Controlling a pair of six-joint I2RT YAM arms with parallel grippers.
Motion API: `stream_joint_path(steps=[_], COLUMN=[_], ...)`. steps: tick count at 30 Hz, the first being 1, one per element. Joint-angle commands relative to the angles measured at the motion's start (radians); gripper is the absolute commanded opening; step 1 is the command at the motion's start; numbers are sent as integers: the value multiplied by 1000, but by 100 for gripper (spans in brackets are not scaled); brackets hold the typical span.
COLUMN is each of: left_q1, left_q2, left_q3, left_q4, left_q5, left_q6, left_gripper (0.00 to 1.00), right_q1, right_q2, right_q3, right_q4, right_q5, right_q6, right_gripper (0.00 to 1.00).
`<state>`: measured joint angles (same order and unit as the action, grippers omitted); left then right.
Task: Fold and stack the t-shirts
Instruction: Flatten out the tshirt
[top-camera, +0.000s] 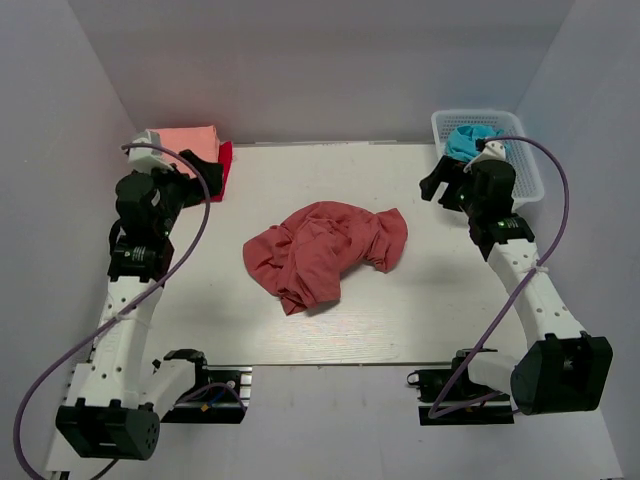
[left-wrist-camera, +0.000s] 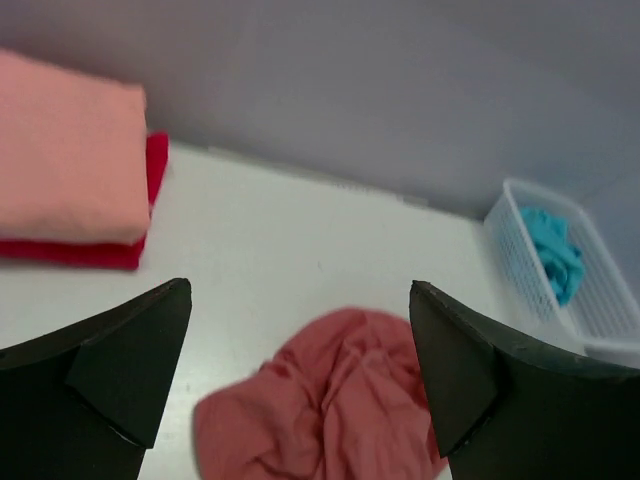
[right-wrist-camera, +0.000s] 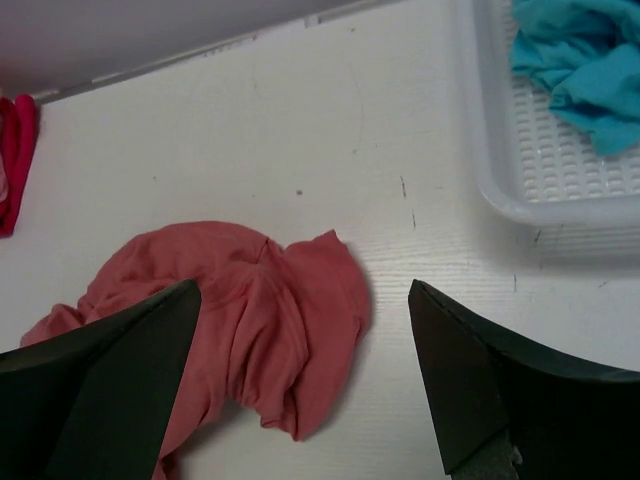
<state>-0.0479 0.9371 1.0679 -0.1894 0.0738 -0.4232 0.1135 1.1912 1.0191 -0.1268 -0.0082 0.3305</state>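
we see crumpled brick-red t-shirt mid surface, well apart from all edges; pink t-shirt folded atop red t-shirt at far-left corner. left gripper, right gripper both released, empty.

The top external view looks steeply down from above and behind the arm bases. It takes in the whole white desk up to the far wall. The left wrist view sits high and looks shallowly across the desk toward that wall, framed by its own black jaws. The right wrist view is closer to the surface, tilts down more steeply and faces far-left. All three show the crumpled dusty brick-red cotton t-shirt, the white plastic mesh basket and the folded bright red t-shirt.
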Motion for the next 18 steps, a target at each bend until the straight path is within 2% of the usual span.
stream_joint_path(steps=[1,3,4,6,8,11,14,17,18], left_q1=[0,-13,-13,-24,-42,-92,-144,-199,-223], left_q2=[52,167,213,311,423,512,598,675,724], left_q3=[-36,-11,0,9,9,20,44,90,102], left_q4=[-122,-178,-243,-280,-303,-318,-309,-320,-329], left_q5=[125,205,216,332,333,215,196,146,120], left_q6=[-9,-9,-9,4,15,24,24,14,14], left_gripper=[100,100,100,100,100,100,100,100,100], right_q1=[-2,-2,5,12,38,127,219,279,305], right_q2=[-15,22,34,80,114,180,287,410,473], right_q3=[-20,-21,1,27,58,120,188,262,295], right_q4=[-56,-72,-139,-181,-207,-246,-295,-341,-359], right_q5=[-3,32,18,-29,-32,-77,-79,3,75], right_q6=[42,10,-39,-71,-90,-107,-105,-78,-64], right_gripper=[90,90,90,90,90,90,90,90,90])
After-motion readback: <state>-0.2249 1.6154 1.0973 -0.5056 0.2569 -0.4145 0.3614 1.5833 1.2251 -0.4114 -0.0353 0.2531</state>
